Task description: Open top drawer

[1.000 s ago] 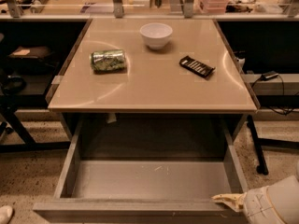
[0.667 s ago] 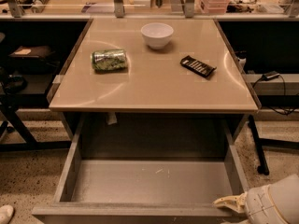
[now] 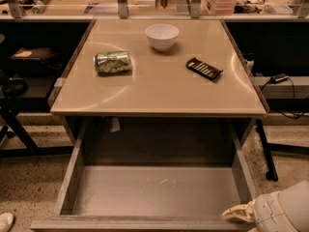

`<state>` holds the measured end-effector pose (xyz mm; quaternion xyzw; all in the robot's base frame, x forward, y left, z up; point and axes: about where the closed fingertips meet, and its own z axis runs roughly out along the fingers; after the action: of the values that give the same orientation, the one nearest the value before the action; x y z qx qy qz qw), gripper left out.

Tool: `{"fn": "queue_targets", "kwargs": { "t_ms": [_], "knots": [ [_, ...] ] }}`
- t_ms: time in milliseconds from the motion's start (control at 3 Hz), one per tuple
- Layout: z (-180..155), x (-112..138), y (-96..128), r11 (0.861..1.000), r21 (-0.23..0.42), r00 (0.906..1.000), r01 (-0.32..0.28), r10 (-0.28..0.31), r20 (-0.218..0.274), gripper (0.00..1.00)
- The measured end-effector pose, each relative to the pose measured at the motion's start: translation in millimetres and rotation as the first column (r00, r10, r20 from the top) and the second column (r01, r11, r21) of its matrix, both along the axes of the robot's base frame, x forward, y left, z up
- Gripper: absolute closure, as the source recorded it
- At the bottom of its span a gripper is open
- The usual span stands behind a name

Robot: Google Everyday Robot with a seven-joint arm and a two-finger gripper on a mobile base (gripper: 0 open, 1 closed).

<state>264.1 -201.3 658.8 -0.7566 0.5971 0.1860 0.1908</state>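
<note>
A glossy beige tabletop (image 3: 164, 93) stands over speckled flooring, with cluttered benches behind it. At the bottom right corner of the view, the cream-tipped end effector (image 3: 235, 213) of the white robot arm sits at the front right corner of the wide grey top drawer (image 3: 72, 180), touching or just beside its front edge. It is partly open; whether it has hold of anything cannot be told. The top drawer is drawn far out from under the tabletop, its plain grey floor showing small white scratches right of centre. On the tabletop, a flat black rectangular packet (image 3: 204, 68) lies nearest that side. A round white bowl (image 3: 161, 35) stands at the back centre. A green can (image 3: 112, 62) lies on its side to the left.
</note>
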Motion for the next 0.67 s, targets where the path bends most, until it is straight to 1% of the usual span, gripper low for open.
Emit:
{"fn": "queue_targets", "kwargs": {
  "t_ms": [667],
  "knots": [
    [0.0,0.0,0.0,1.000,0.000,1.0000,0.000,0.000,0.000,0.09]
  ]
}}
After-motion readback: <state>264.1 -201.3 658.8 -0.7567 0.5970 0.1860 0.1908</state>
